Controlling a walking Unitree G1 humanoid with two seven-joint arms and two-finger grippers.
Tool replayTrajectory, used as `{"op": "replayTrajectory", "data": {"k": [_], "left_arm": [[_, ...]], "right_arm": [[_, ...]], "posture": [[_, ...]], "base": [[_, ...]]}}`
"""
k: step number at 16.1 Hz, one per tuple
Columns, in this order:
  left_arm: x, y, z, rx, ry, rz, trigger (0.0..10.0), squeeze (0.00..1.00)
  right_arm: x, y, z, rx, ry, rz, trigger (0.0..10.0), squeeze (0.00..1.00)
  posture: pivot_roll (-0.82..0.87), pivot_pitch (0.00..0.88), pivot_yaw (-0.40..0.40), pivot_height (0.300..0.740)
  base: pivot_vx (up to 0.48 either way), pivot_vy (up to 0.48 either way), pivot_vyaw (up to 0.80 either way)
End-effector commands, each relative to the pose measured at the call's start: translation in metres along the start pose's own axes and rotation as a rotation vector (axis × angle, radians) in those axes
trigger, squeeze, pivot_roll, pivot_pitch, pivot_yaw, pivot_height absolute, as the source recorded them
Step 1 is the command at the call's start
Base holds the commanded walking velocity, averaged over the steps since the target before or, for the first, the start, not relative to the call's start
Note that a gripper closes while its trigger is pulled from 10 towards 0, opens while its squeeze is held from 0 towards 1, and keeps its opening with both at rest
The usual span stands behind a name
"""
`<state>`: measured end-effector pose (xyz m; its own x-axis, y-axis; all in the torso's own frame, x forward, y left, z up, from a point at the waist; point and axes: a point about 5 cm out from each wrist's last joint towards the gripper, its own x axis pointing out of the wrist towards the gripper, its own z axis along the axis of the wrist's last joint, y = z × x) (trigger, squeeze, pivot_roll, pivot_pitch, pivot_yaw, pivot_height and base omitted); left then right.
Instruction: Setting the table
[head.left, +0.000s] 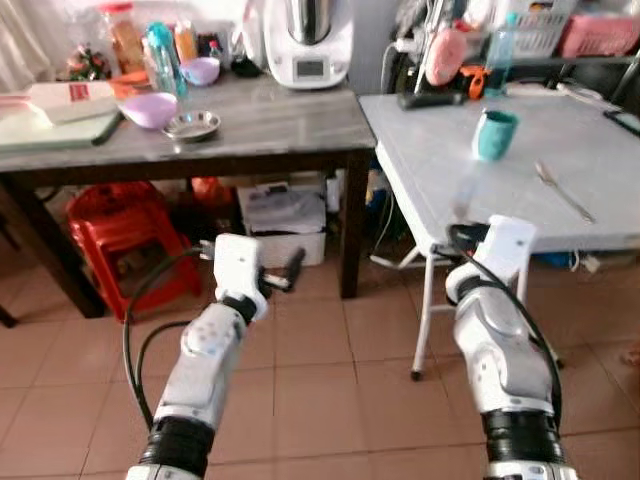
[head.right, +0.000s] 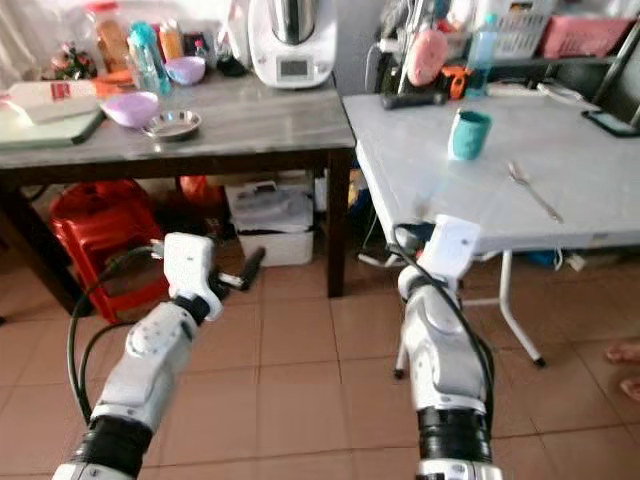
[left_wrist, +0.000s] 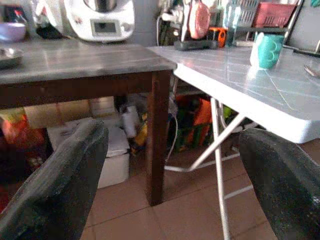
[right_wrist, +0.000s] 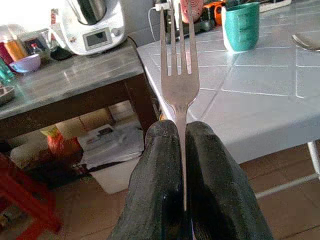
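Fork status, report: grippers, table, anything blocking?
Right gripper shut on fork, tines toward white folding table. Left gripper open, empty. Teal mug and a utensil on table; nothing in the way.

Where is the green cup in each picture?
Left eye view: the green cup stands on the white table, upper right.
Right eye view: the cup is right of centre, near the top.
Left wrist view: the cup is at upper right, beyond the open left claw.
Right wrist view: the cup is at the top, right of the fork.
Shared landmark: the white kitchen machine.
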<state>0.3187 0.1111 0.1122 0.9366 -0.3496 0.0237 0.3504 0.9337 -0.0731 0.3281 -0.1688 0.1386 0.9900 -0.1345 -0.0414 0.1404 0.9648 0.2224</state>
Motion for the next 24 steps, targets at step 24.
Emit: {"op": "replayTrajectory", "data": {"k": [24], "left_arm": [[-0.0017,-0.0117,0.0085,-0.068,-0.053,-0.132,10.0,0.00]], "right_arm": [[0.0009,-0.0029,0.0089,0.005,-0.047,0.004,10.0,0.00]], "posture": [[-0.03,0.000,0.045,0.740]], "base": [[0.186,0.115,0.07]]}}
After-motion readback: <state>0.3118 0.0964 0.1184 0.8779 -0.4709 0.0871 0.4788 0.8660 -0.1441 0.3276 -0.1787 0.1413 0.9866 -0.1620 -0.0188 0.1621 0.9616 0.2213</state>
